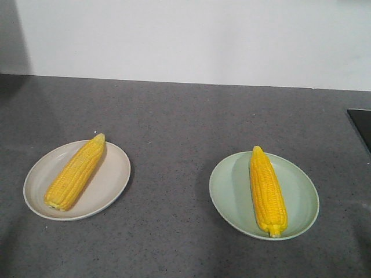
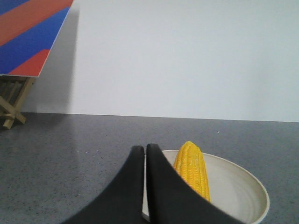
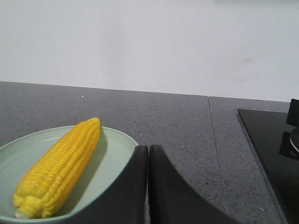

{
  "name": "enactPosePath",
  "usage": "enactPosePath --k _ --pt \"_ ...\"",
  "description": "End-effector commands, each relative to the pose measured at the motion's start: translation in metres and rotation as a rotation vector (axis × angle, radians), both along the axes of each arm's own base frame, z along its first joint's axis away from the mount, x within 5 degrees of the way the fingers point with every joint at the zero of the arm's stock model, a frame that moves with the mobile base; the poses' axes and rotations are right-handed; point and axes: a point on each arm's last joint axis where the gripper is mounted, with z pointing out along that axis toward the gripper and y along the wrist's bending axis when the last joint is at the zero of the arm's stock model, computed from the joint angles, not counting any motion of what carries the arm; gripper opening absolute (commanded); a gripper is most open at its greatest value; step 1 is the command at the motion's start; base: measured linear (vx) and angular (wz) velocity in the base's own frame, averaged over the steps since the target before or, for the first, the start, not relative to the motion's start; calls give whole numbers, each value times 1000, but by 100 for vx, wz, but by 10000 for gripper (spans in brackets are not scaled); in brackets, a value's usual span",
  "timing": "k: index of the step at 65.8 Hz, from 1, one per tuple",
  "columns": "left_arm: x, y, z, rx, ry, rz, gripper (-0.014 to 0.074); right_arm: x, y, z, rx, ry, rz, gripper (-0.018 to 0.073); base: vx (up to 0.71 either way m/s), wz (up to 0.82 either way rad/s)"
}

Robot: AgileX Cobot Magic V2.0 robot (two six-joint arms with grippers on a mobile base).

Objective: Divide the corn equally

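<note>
Left tool (image 2: 144, 151): dark tapered fingers pressed together, holding nothing, low and short of the beige plate (image 2: 243, 182). Its cob (image 2: 192, 169) lies just beyond, at about 1 o'clock from the tip, long axis running away from the tool.

Right tool (image 3: 148, 151): fingers likewise together and empty, short of the green plate (image 3: 117, 142). Its cob (image 3: 60, 170) lies at about 10 o'clock, stalk end nearest, paler tip farthest.

Front view: beige plate (image 1: 110, 179) at left carries one cob (image 1: 76, 172), tip toward 1 o'clock; green plate (image 1: 301, 200) at right carries one cob (image 1: 267, 191), tip toward 12 o'clock. Each arm is nearer its own plate.

Judgement: one cob per plate, so the share appears equal already.

Cobs ribbed, tapered, glossy yellow. Plates shallow, oval, matte. Worktop (image 1: 174, 116) speckled grey stone, with a dark hob (image 3: 266, 140) at far right.
</note>
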Motion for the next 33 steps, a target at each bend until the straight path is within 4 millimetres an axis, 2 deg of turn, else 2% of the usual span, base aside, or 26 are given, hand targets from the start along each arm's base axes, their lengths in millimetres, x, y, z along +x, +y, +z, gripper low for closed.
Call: enactPosePath --k 1,17,33 --pt "-2 0 3 -14 -81 0 -8 0 -3 3 -9 -63 -50 -1 0 0" --pt "-2 0 3 -19 -81 0 -7 0 -11 3 -13 -62 -186 -1 0 0" --pt "-2 0 3 -19 -81 0 -7 0 -12 3 -13 -59 -205 -1 0 0"
